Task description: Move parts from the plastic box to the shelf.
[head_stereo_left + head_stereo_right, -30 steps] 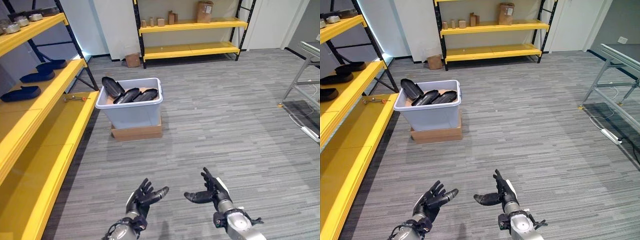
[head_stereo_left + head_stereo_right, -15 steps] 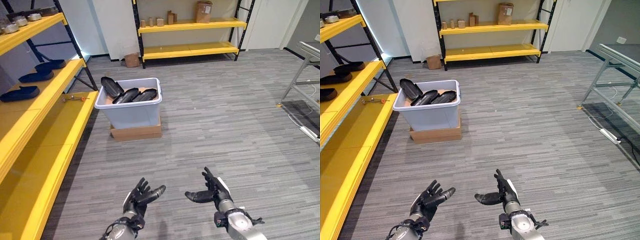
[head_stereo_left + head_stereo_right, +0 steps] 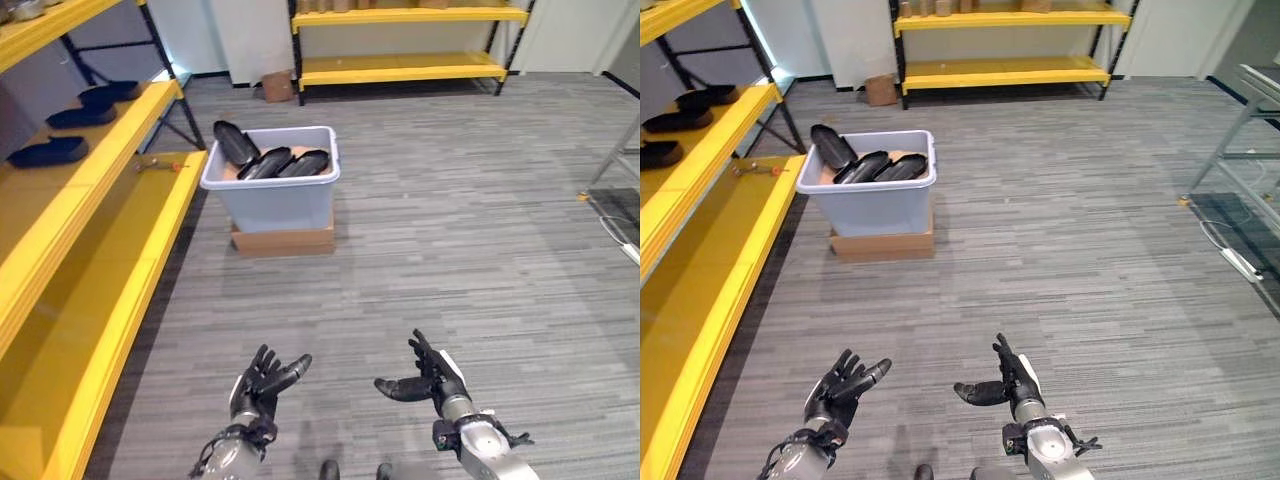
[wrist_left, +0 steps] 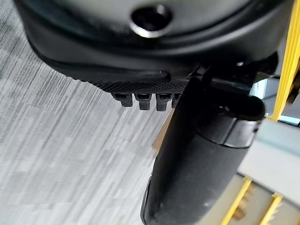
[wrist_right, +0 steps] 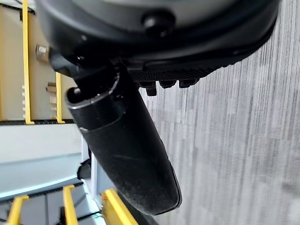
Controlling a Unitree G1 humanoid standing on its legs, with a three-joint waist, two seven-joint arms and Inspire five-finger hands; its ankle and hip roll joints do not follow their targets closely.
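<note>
Left eye view gives me the plastic box [image 3: 272, 200] as my landmark: it is pale grey-blue and it stands on a flat cardboard box [image 3: 283, 240] on the grey floor. Several black parts [image 3: 268, 162] lie inside the plastic box, and one of them leans up over its rim on the side toward the yellow shelf [image 3: 95, 215]. This shelf runs just beside the plastic box, on my left. On its middle level, well apart from the plastic box, I see dark blue parts [image 3: 47, 151] lying in a row. On the low level, near the plastic box, lies a small tool [image 3: 160, 165] with an orange end. Behind the plastic box, far from it, there is a second yellow shelf [image 3: 400, 68] at the wall and a small carton [image 3: 277, 88] on the floor beside it.

My left hand [image 3: 258, 381] and my right hand [image 3: 432, 376] both hang over the floor, well in front of the plastic box and apart from it. On both, the fingers are spread and relaxed, the thumb stands out, and they hold nothing
</note>
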